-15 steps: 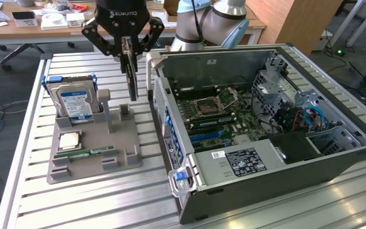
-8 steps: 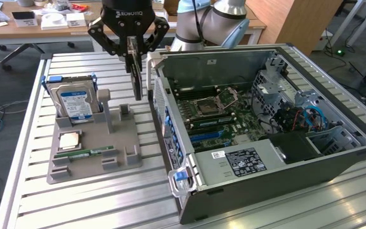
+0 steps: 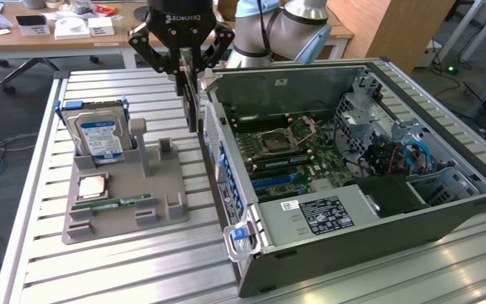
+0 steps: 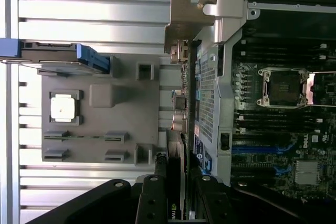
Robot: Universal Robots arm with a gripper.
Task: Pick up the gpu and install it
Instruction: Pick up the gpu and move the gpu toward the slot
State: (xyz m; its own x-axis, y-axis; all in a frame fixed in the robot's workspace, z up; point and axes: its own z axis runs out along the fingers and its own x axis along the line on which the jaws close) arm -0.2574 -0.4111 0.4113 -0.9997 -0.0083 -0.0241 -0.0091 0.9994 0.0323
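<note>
Exterior view, upper centre of frame: your tool [image 3: 188, 75] is clenched on the gpu [image 3: 193, 104], which hangs edge-down just outside the case [image 3: 353, 253] wall and could clip it; wrist view: its bracket [image 4: 184, 24] sits near that wall and may snag.

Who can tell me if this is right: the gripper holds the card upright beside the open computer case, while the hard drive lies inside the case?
Not quite. The hard drive stands in the grey holder on the table, outside the computer case, as the exterior view shows. The rest holds: the gripper holds the card upright beside the open computer case.
</note>
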